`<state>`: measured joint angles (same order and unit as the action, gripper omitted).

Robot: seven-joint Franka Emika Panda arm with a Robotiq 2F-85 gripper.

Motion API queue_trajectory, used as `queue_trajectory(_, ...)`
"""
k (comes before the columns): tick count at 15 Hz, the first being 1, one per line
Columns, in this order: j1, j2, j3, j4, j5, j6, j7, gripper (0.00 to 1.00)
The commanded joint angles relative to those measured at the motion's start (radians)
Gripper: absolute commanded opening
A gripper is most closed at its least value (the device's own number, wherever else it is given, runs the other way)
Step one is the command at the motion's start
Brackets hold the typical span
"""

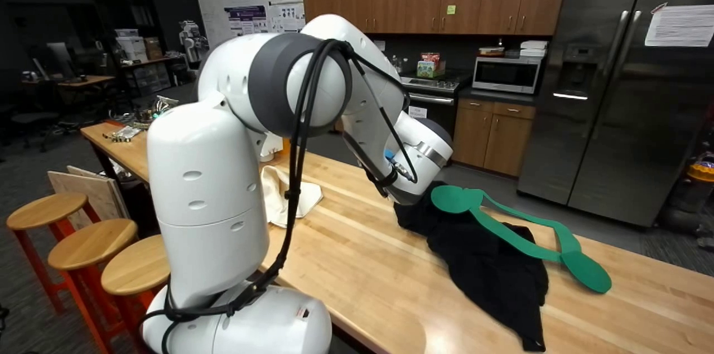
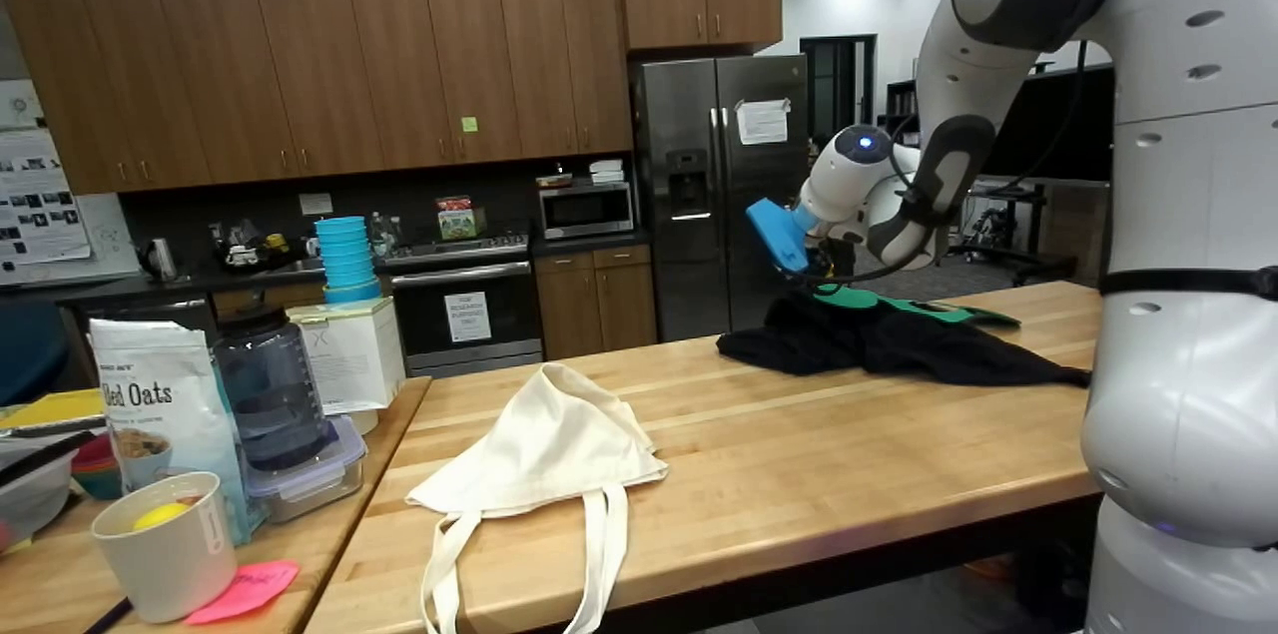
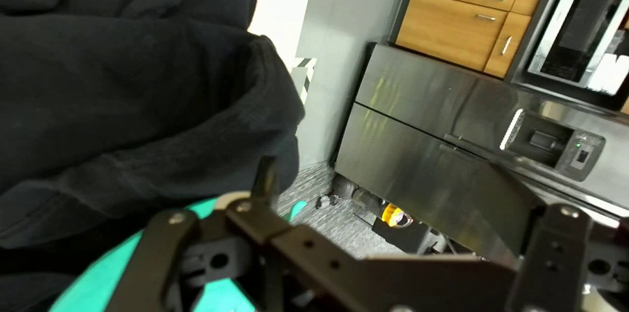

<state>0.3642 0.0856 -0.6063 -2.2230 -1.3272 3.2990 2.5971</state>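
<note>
My gripper (image 3: 388,179) is open in the wrist view, its fingers wide apart and nothing visible between them. A crumpled black cloth (image 3: 137,91) fills the upper left there, close beside the left finger; I cannot tell if they touch. The cloth lies on the wooden table in both exterior views (image 1: 491,270) (image 2: 869,339). A flat green loop with rounded ends (image 1: 513,237) lies on the cloth and reaches past it onto the table. Part of it shows under the fingers in the wrist view (image 3: 105,272). The gripper (image 2: 824,265) is low over the cloth's far end, partly hidden by a blue wrist piece (image 2: 779,233).
A cream tote bag (image 2: 549,444) lies on the wooden table (image 2: 759,474). A side table carries an oats bag (image 2: 170,424), a dark jug (image 2: 268,394), a cup (image 2: 170,554) and a white box (image 2: 344,354). Stools (image 1: 92,242) stand alongside. A fridge (image 1: 608,92) is beyond.
</note>
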Motion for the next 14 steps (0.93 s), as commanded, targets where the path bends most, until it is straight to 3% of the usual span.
queue_trajectory(1, -0.006, 0.033, 0.008, 0.004, 0.048, -0.04, -0.001, 1.0)
queue_trajectory(12, -0.023, 0.06, 0.039, -0.006, 0.204, -0.103, -0.077, 1.0)
queue_trajectory(13, -0.026, 0.06, 0.043, -0.005, 0.219, -0.104, -0.085, 0.94)
queue_trajectory(14, -0.027, 0.059, 0.046, -0.003, 0.231, -0.1, -0.095, 0.73)
